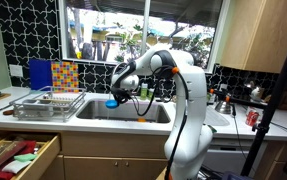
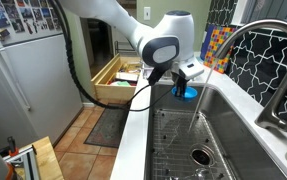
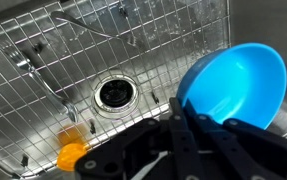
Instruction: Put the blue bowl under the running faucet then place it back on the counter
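The gripper [image 3: 180, 113] is clenched on the rim of the bowl [image 3: 233, 85], its dark fingers [image 3: 173, 128] pinching the near edge in the wrist view. The bowl hangs tilted, its smooth inside turned toward the wrist camera, above the steel sink [image 3: 43, 70] and clear of the wire grid [image 3: 33, 110] that lines the basin floor. The drain [image 3: 113, 93] lies just beside the bowl in that view, and a small orange thing [image 3: 71, 156] rests on the grid nearer the camera. In both exterior views the white arm [image 1: 178, 90] bends down over the basin with the bowl [image 1: 112, 101] under the gripper [image 1: 117, 94]. In an exterior view the faucet [image 2: 229, 45] arches in the foreground while the bowl [image 2: 186, 92] hangs at the far end of the sink, apart from the spout; a thin stream of water runs from it. The counter [image 1: 5, 103] carries a dish rack [image 1: 48, 104] beside the sink, and a drawer [image 1: 18, 155] below stands open.
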Robot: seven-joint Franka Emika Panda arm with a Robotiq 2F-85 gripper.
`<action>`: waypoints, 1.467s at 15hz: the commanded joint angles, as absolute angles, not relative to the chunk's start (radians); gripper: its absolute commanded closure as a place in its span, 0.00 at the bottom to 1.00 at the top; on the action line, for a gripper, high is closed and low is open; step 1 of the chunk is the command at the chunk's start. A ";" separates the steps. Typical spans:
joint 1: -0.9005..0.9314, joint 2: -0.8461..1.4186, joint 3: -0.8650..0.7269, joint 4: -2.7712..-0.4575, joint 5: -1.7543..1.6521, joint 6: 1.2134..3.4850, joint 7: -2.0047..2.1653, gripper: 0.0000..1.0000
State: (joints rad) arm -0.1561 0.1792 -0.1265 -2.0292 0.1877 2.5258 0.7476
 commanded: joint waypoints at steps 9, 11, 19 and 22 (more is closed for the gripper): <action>-0.126 0.313 -0.149 -1.890 0.234 2.591 0.899 0.99; -0.125 0.320 -0.151 -1.882 0.232 2.589 0.914 0.99; -0.127 0.338 -0.152 -1.858 0.233 2.583 0.935 0.99; -0.127 0.335 -0.151 -1.859 0.230 2.571 0.927 0.99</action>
